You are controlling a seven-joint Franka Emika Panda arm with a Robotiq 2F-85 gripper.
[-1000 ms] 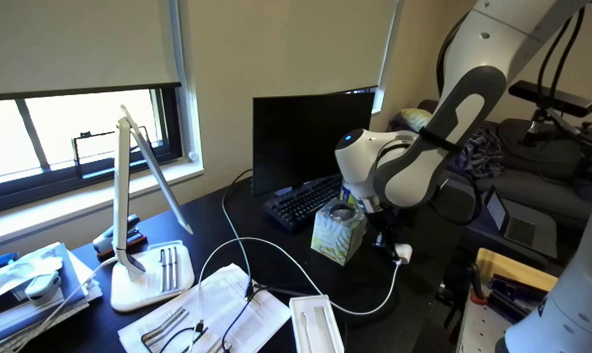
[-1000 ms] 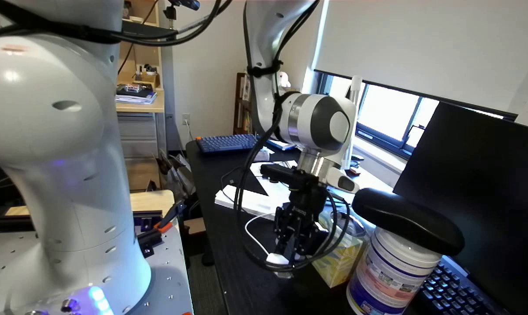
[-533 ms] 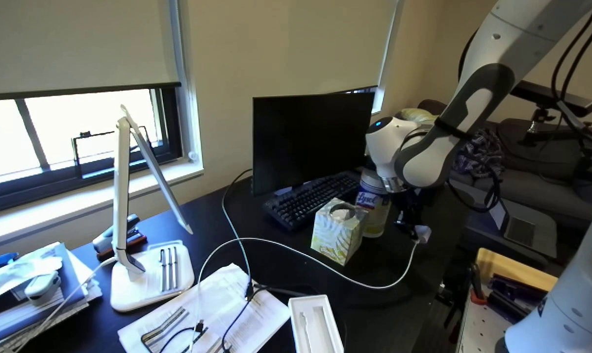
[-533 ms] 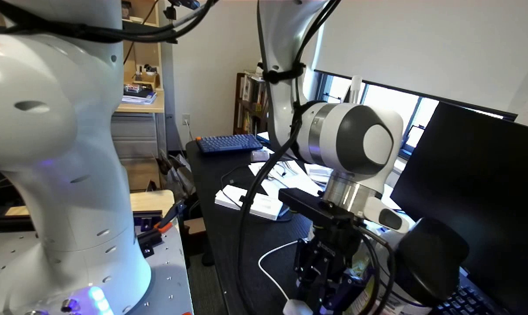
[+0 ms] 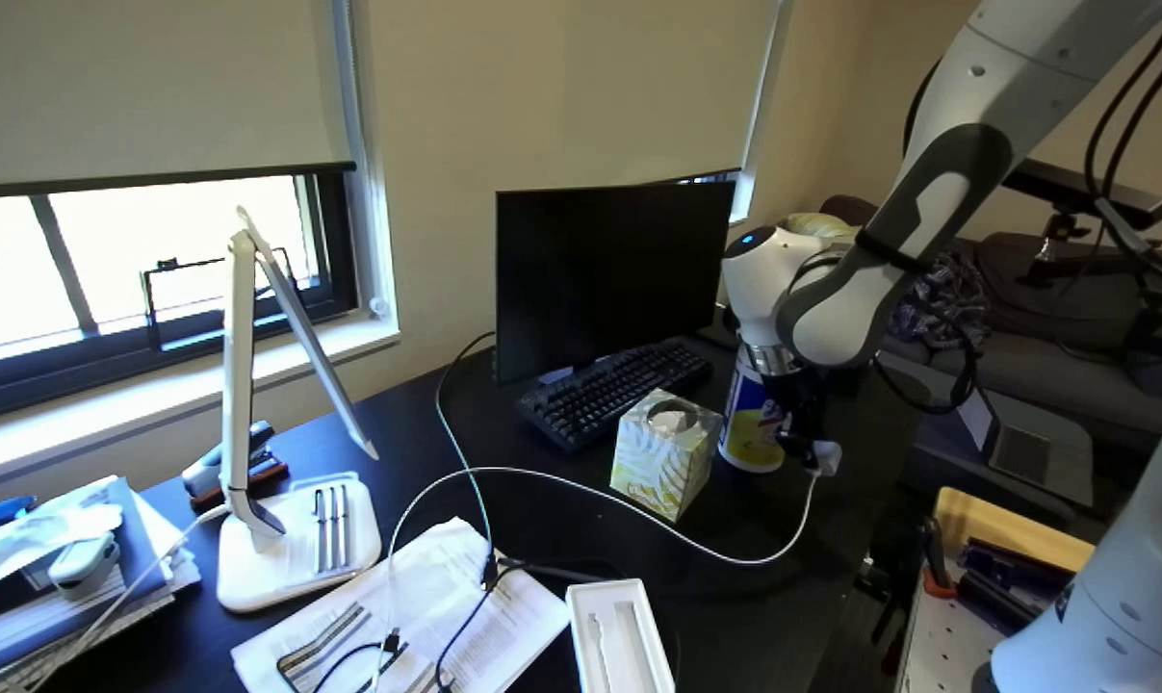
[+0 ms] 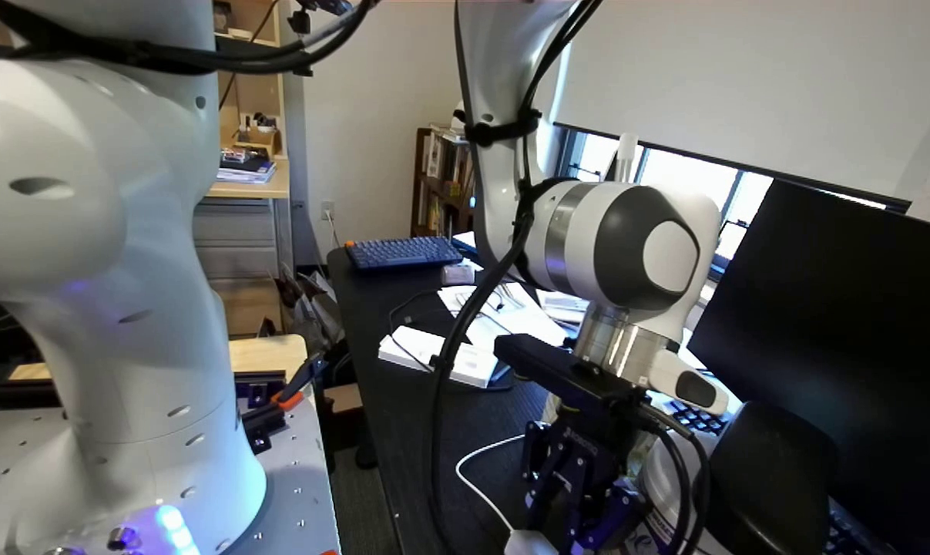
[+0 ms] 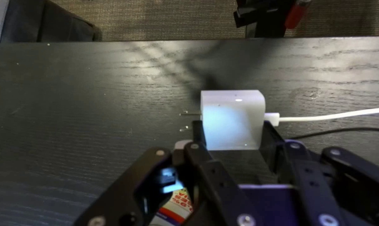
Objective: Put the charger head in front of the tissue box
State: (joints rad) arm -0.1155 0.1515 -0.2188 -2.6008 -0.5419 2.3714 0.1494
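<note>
Charger head [image 7: 233, 121] wht, tool [image 7: 233, 135] blk, tissue box [image 5: 663, 456] wht/pale grn (leaf-like pattern, some yel)

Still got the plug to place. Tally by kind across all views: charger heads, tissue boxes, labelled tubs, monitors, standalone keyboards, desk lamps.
Charger head: 1, in the gripper
Tissue box: 1
Labelled tub: 1
Monitor: 1
Standalone keyboards: 2, only one at the monitor
Desk lamp: 1
Total: 7
</note>
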